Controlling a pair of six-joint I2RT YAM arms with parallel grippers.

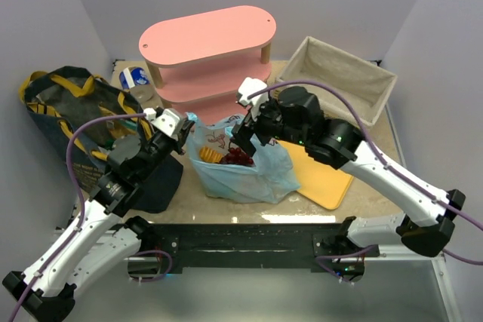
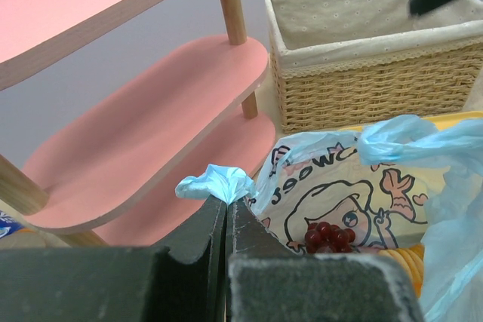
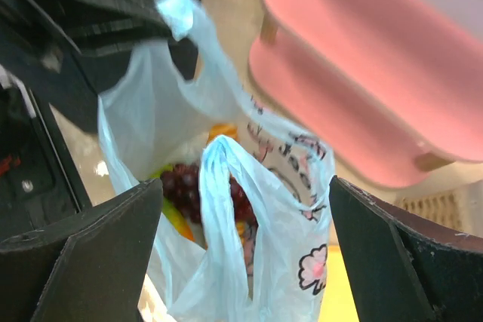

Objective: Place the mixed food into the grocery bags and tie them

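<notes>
The light-blue plastic carrier bag [image 1: 256, 175] stands open mid-table, with dark grapes [image 1: 238, 157] and an orange ridged bread [image 1: 209, 155] inside. My left gripper [image 1: 183, 129] is shut on the bag's left handle [image 2: 216, 183], pinching it at the fingertips [image 2: 226, 203]. My right gripper [image 3: 244, 186] hangs open over the bag, its fingers on either side of the loose right handle [image 3: 219, 209] without touching it. In the left wrist view the grapes [image 2: 328, 235] lie against the printed bag wall. The navy denim tote [image 1: 64, 111] with yellow handles stands at the far left.
A pink three-tier shelf [image 1: 207, 47] stands behind the bag. A cloth-lined wicker basket [image 1: 339, 77] sits at the back right. A yellow board [image 1: 326, 180] lies under the right arm. A blue and white item [image 1: 136, 77] is beside the shelf.
</notes>
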